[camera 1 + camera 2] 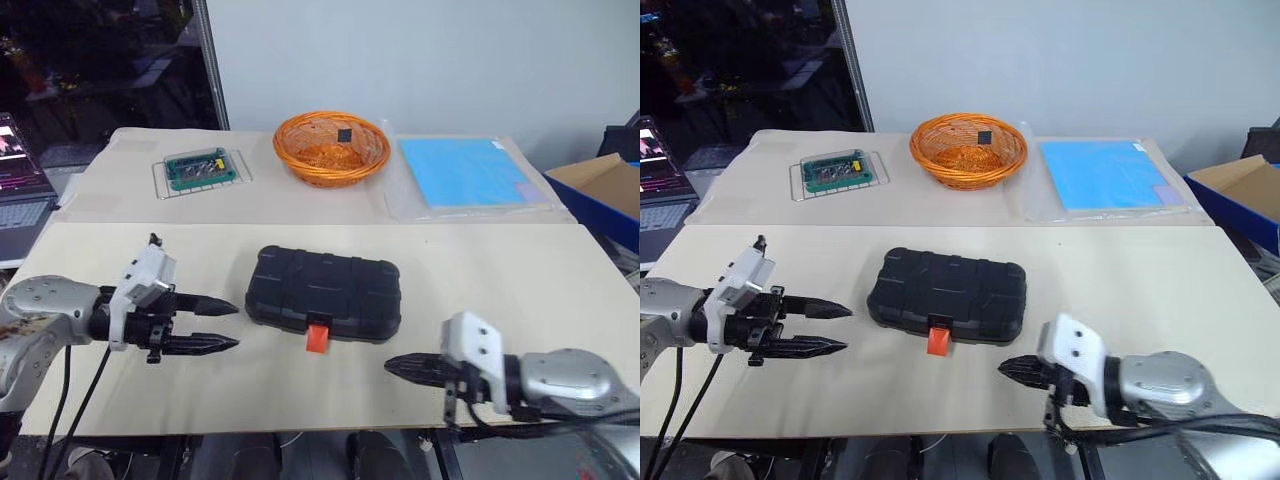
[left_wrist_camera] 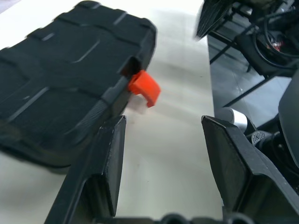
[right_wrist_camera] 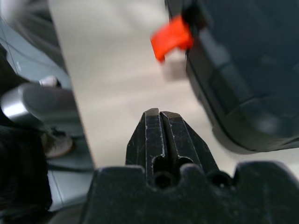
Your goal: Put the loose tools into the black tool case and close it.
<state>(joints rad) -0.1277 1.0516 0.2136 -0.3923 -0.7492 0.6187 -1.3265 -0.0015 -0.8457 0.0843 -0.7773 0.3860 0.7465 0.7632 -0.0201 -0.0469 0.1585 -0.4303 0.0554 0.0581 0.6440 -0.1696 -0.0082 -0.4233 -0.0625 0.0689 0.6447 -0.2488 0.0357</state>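
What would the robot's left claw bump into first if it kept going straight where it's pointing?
Most likely the black tool case. The left gripper, fingers apart, points across the table at the case's near end, with bare tabletop between them. Depth is hard to judge, so it might just skim the case's front edge.

You see the black tool case (image 1: 323, 294) lying flat and closed near the middle of the front table, its long side running across your view. Its lid is black moulded plastic with rounded corners and raised ribs. The orange latch (image 1: 317, 337) sits at the middle of the near edge and sticks out and down from the rim, not folded flat against the case. You cannot tell what lies inside.
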